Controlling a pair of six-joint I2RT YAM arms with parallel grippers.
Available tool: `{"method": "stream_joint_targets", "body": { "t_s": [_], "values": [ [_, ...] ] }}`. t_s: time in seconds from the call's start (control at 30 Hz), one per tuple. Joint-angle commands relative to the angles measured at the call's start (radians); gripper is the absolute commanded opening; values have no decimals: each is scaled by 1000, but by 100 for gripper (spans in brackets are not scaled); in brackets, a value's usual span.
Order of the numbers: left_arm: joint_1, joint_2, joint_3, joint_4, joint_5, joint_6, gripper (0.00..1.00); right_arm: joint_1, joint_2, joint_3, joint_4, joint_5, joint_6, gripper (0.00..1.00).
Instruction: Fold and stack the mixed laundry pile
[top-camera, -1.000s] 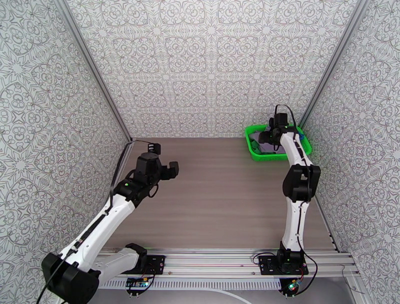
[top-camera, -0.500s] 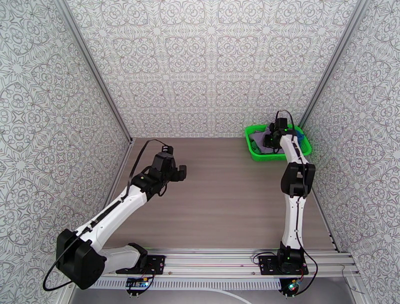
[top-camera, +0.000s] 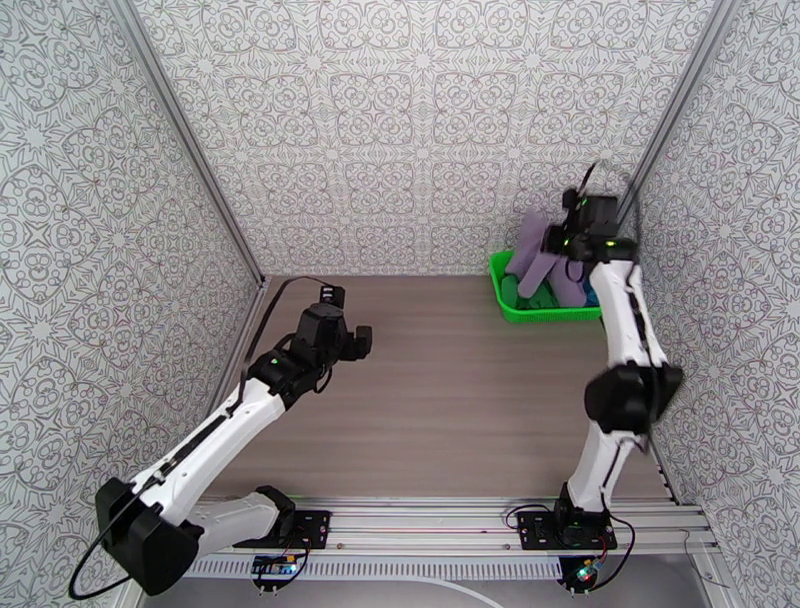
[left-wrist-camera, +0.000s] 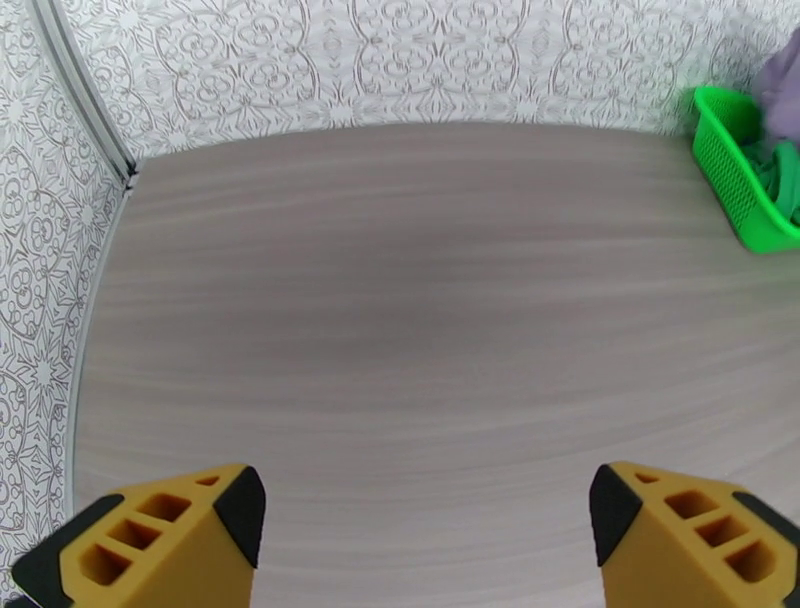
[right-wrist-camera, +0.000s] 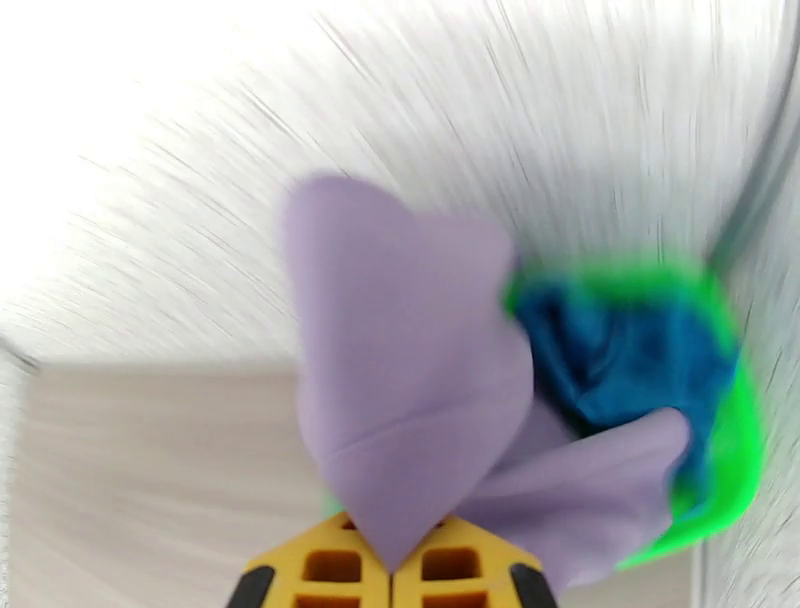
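While our right gripper (right-wrist-camera: 392, 566) pinches the lavender-grey garment (right-wrist-camera: 400, 370) up over the basket (top-camera: 540, 313), we judge unloading underway, and next it must swing clear onto bare table (top-camera: 450, 400).

Bright, even light; motion blur streaks everything behind the lavender-grey garment (right-wrist-camera: 400, 360).
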Motion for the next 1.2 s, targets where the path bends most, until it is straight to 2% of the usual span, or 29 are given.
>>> {"method": "stream_joint_targets", "body": {
  "t_s": [0.0,0.17,0.27,0.47,0.63,0.83,1.03,1.13,1.17],
  "values": [
    [-10,-32,17,-34,-10,-10,88,74,-102,50,78,-89,-48,0],
    [-9,-81,21,-72,-22,-17,87,176,-139,108,41,-150,-36,0],
    [-6,-122,28,-116,-42,-33,86,264,-162,51,44,-159,-18,0],
    [19,-218,70,-274,-74,-80,85,479,-241,-344,213,-70,51,0],
    [50,-293,110,-425,-79,-135,85,608,-223,-671,353,38,142,0],
    [88,-308,90,-498,-10,-187,86,647,-102,-868,436,119,218,0],
    [107,-217,-30,-401,108,-235,93,647,25,-807,322,295,167,0],
    [117,-115,-82,-261,181,-249,93,647,61,-758,268,355,151,17],
    [121,-64,-96,-202,208,-253,92,647,69,-743,252,374,149,25]
  ]
}}
